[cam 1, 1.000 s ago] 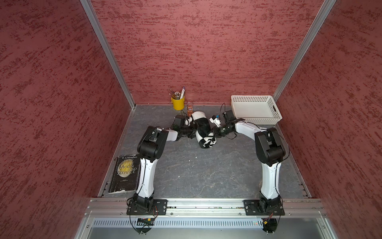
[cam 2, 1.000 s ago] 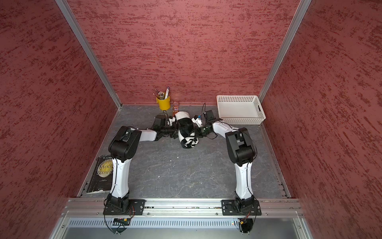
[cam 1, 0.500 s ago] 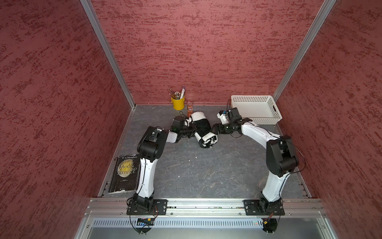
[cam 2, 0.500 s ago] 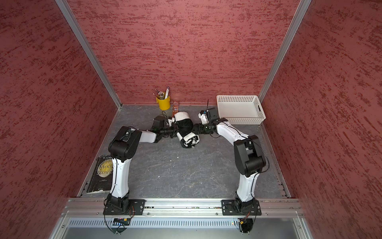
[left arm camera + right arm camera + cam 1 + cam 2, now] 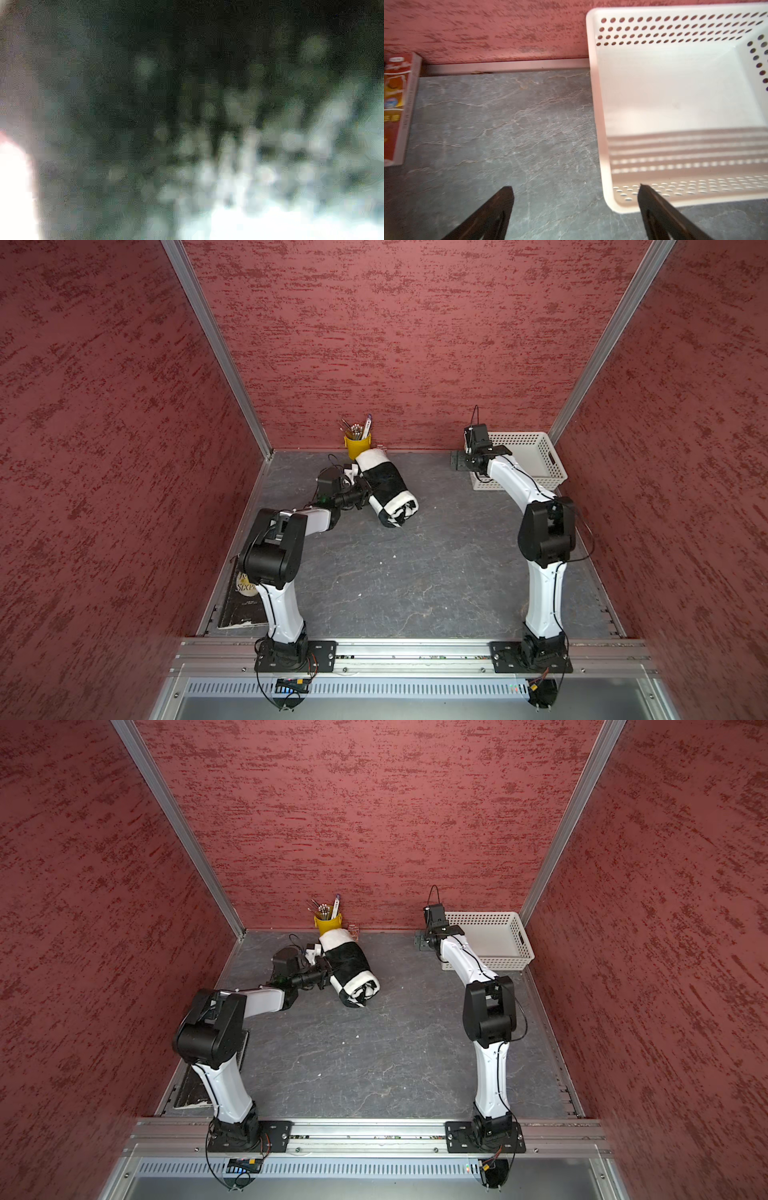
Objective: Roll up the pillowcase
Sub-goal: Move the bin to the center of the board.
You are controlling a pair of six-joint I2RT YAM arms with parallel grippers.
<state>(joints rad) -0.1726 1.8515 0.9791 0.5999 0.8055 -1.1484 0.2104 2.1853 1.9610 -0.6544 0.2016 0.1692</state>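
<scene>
Clearly the pillowcase is held up off the table as a fat roll toward the back of the table, at about 12 o'clock from the midpoint between the two arm bases. In both top views its long axis runs from about 11 o'clock, where one end sits just beside the yellow cup, to about 5 o'clock, where the spiral end faces bare table.

The left gripper is against the roll's flank, so the cloth lies at about 3 o'clock from it, crosswise to its reach. The left wrist view is only a dark and pale blur, so I cannot tell whether those jaws are pinching cloth or merely pressing on it.

The right gripper stands wide apart and empty over bare table just beside the basket; it is well apart from the roll, at about 2 o'clock from it.

The left arm is plainly the nearer. The rolling looks all but done, and whatever comes next probably falls to the right arm; a pull along the axis might loosen the outer wrap.
</scene>
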